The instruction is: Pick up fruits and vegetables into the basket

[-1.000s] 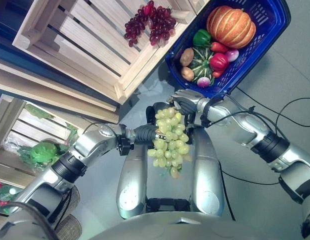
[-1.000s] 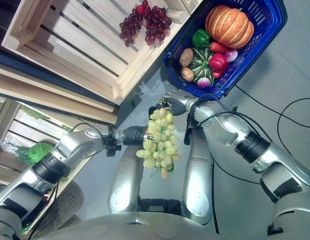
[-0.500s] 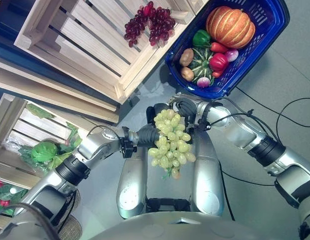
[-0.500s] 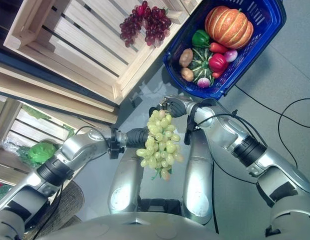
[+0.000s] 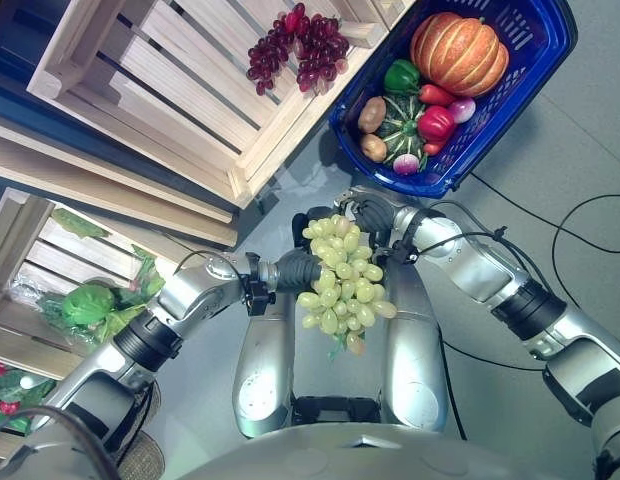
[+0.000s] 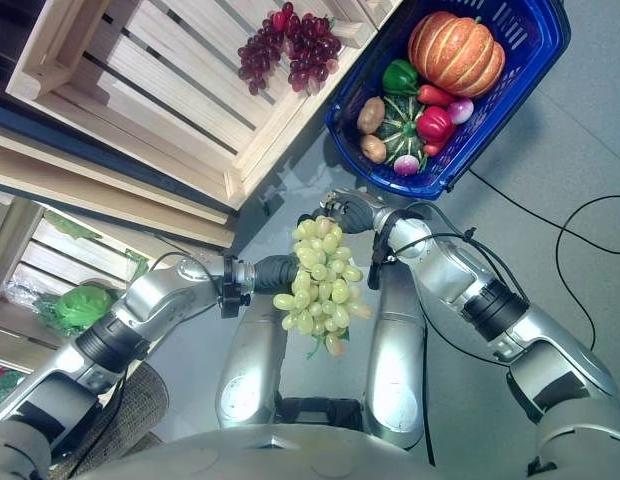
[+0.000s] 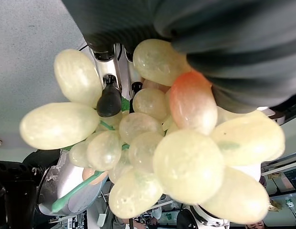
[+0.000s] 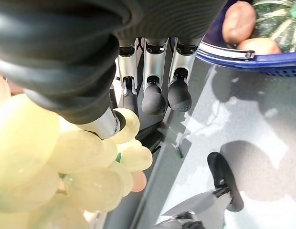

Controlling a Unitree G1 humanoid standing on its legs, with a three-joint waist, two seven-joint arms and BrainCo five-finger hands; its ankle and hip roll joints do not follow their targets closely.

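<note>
Grapes (image 5: pixel 340 290), a pale green bunch, hang in the air between the two hands, above grey floor (image 5: pixel 550 150) and well short of the blue basket (image 5: pixel 535 70). The left hand (image 5: pixel 295 270) meets the bunch from the side, and its wrist view shows fingers (image 7: pixel 109 100) curled in among the grapes. The right hand (image 5: pixel 368 212) sits at the top of the bunch; its fingers (image 8: pixel 154 98) are bent, but whether they pinch the stem I cannot tell. The basket (already crowded with a pumpkin (image 5: pixel 460 52), peppers (image 5: pixel 437 122) and potatoes (image 5: pixel 373 114)) lies beside a wooden crate (image 5: pixel 150 80) holding red grapes (image 5: pixel 295 45). Open floor separates the basket's near rim from the hands.
</note>
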